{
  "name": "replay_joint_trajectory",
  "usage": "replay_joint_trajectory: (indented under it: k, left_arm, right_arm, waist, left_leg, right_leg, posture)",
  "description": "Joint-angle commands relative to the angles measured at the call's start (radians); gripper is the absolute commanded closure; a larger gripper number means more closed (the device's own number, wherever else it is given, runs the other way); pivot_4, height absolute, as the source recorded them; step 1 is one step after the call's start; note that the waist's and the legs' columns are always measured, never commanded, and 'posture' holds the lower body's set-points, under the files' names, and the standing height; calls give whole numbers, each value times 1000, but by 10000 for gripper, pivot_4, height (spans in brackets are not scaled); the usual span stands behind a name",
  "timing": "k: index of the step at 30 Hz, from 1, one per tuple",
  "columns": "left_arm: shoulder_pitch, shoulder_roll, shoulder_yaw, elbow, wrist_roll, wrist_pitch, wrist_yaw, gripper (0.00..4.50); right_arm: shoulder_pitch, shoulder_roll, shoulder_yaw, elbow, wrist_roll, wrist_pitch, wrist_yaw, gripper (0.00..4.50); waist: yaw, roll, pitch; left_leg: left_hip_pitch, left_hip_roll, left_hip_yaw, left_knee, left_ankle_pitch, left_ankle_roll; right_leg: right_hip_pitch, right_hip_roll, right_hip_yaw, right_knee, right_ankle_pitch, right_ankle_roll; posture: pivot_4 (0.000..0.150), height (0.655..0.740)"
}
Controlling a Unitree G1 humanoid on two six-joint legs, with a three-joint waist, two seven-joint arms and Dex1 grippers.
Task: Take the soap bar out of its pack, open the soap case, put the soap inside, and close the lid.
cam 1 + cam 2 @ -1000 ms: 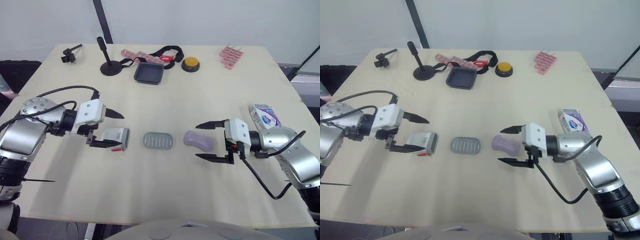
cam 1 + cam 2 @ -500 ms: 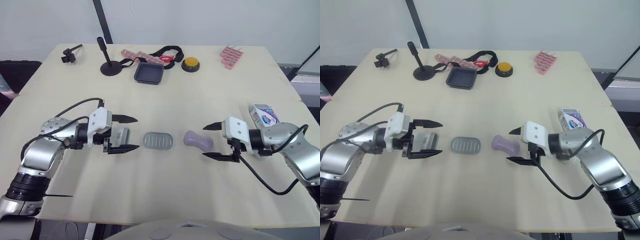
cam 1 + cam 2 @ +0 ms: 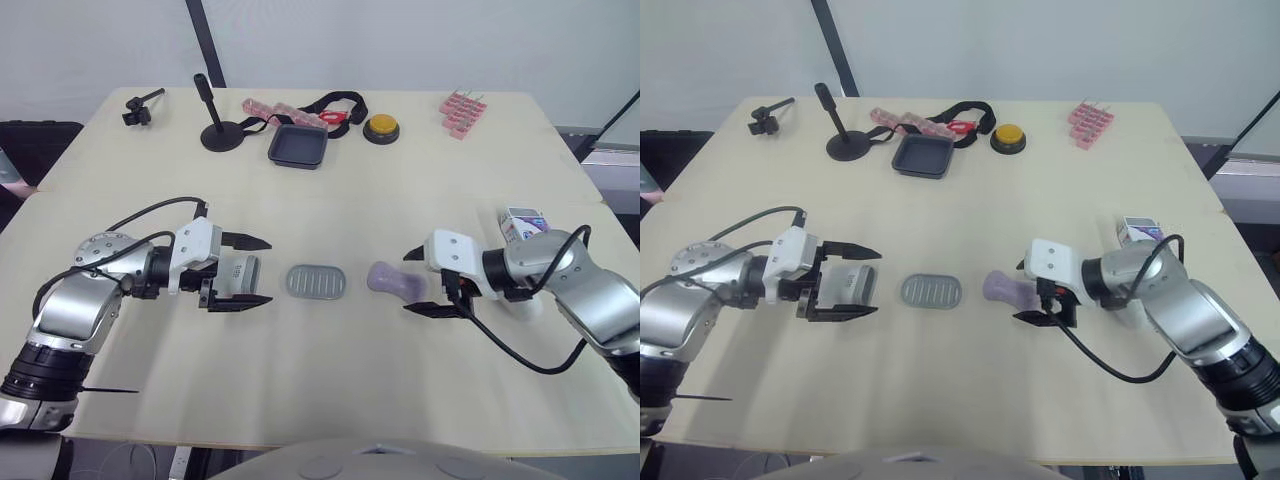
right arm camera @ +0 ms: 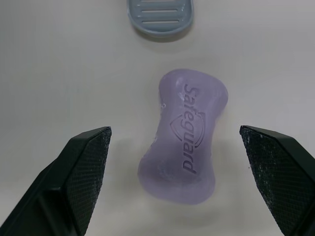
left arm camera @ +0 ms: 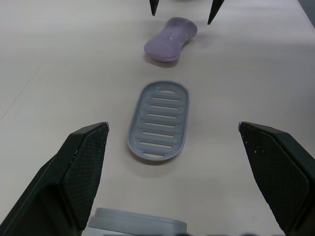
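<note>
The purple soap bar [image 3: 392, 280] lies bare on the table, right of centre. My right gripper [image 3: 407, 284] is open, one finger on each side of the soap's right end; in the right wrist view the soap [image 4: 187, 147] lies between the fingers [image 4: 78, 177], apart from both. A grey slatted soap tray [image 3: 316, 281] lies at the centre. Left of it sits a grey soap case part [image 3: 240, 272], inside my open left gripper [image 3: 268, 270]. The soap's pack [image 3: 525, 222] stands behind my right arm.
Along the far side stand a black dish [image 3: 298, 146], a yellow button [image 3: 381, 128], a pink block [image 3: 462, 108], a black stand [image 3: 220, 130], a black strap [image 3: 335, 103] and a small clamp [image 3: 140, 108]. The near table edge runs well below both grippers.
My right gripper has come down and tilted steeper over the soap. My left gripper slid right over the grey case part, then eased back slightly. Soap and tray stayed put.
</note>
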Motion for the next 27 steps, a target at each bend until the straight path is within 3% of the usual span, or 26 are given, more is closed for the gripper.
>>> replay_joint_trajectory:
  k: [1, 6, 21, 24, 26, 27]
  left_arm:
    - [6, 10, 16, -57, -6, -7, 10, 74]
    - [24, 13, 8, -76, 7, -11, 19, 74]
    - [41, 3, 1, -79, 24, -38, 42, 74]
    - [43, 1, -2, -79, 25, -43, 45, 0]
    - [44, 0, -3, -78, 27, -47, 47, 0]
    - [45, -1, -4, -77, 28, -49, 48, 0]
  right_arm:
    - [-69, 23, 40, -26, -31, 84, -39, 0]
    - [-155, 66, 121, -21, -42, 257, -83, 0]
    - [-261, 115, 244, 40, -62, 454, -141, 0]
    - [-267, 114, 257, 47, -69, 464, -146, 6878]
    - [-262, 98, 269, 45, -75, 453, -141, 14118]
    - [-258, 89, 271, 40, -74, 447, -136, 14118]
  waist:
    - [-1, 0, 0]
    - [2, 0, 0]
    - [4, 1, 0]
    - [6, 1, 0]
    - [6, 1, 0]
    - [6, 1, 0]
  left_leg:
    - [0, 0, 0, 0, 0, 0]
    - [1, 0, 0, 0, 1, -1]
    - [1, 0, 0, 0, 1, -3]
    - [1, 0, 0, 0, 1, -3]
    - [1, 0, 0, 0, 1, -3]
    - [1, 0, 0, 0, 1, -3]
  right_leg:
    - [0, 0, 0, 0, 0, 0]
    - [0, 0, 0, 1, 0, 0]
    - [0, 1, 0, 1, 0, 0]
    - [0, 1, 0, 1, 0, 0]
    - [0, 1, 0, 1, 0, 0]
    - [0, 1, 0, 1, 0, 0]
  posture:
    - [1500, 7400]
    - [1500, 7400]
    - [1500, 7400]
    - [1500, 7400]
    - [1500, 7400]
    - [1500, 7400]
